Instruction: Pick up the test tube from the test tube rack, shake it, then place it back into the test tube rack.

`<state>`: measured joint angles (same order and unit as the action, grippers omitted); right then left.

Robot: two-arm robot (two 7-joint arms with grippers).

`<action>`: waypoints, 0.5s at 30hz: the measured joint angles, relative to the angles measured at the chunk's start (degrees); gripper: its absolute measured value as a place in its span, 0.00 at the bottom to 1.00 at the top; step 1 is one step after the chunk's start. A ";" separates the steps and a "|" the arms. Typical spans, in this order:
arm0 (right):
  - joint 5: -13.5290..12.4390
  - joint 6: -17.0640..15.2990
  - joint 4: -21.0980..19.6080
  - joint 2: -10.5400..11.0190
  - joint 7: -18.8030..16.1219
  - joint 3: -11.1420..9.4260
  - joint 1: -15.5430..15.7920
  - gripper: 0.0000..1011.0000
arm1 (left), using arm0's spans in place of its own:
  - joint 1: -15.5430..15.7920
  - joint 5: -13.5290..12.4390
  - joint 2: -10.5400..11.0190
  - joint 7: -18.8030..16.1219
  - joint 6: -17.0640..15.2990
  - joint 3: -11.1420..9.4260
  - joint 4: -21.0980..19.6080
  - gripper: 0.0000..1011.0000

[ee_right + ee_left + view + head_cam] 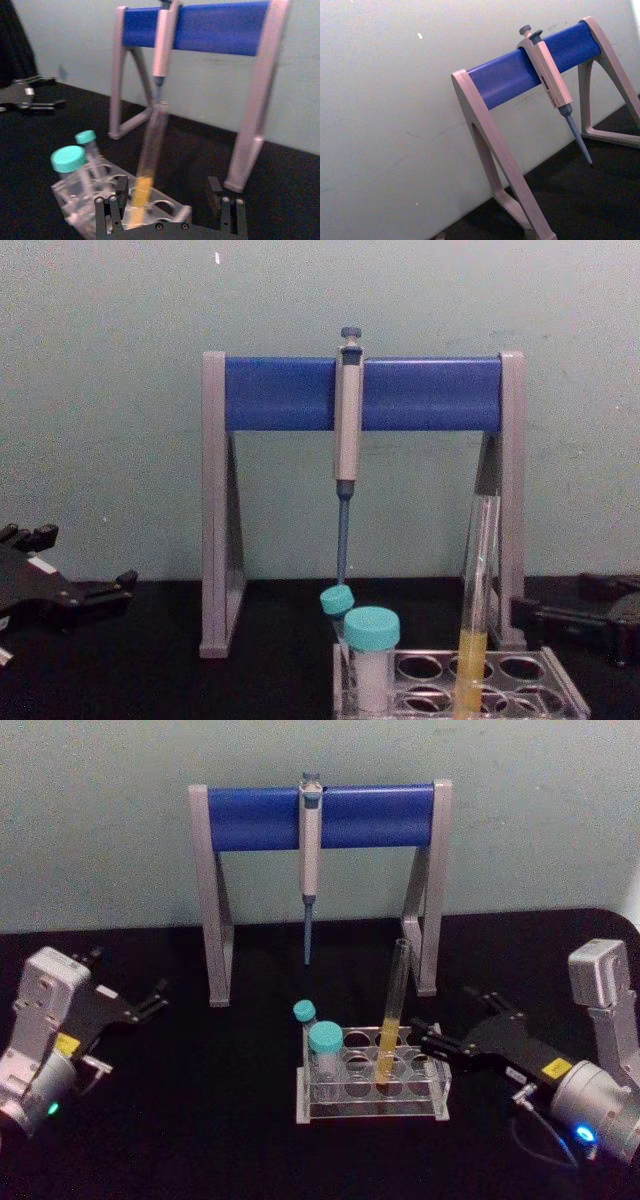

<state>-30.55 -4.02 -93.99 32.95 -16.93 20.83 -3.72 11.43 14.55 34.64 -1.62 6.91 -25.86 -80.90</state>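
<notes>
The worktop (200,1120) is a flat, matt black surface. A plain pale green wall (100,840) rises directly behind it.

The test tube (393,1010) is a long, thin, clear glass tube without a cap. Yellow-orange liquid fills its lower part. It stands in a hole of the test tube rack (370,1112), right of centre, and leans slightly.

The rack is low and made of clear plastic, with rows of round holes in its top plate. Two short vials with teal caps (325,1040) occupy its left end.

Behind the rack stands a stand (260,815) with grey angular legs and a smooth blue crossbar. A grey pipette (310,850) hangs from the bar.

The right end effector (169,207) sits just beside the right end of the rack. Its black fingers are spread wide and hold nothing. The left end effector (85,560) rests well apart at the left side of the worktop, fingers apart and empty.
</notes>
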 joint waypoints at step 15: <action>0.23 -2.66 6.16 -6.63 -4.52 2.42 -6.15 0.99 | 0.00 0.00 0.00 0.00 0.00 0.00 0.00 1.00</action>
<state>-30.31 -6.68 -87.83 26.32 -21.44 23.25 -9.87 11.43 14.55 34.64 -1.62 6.91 -25.86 -80.90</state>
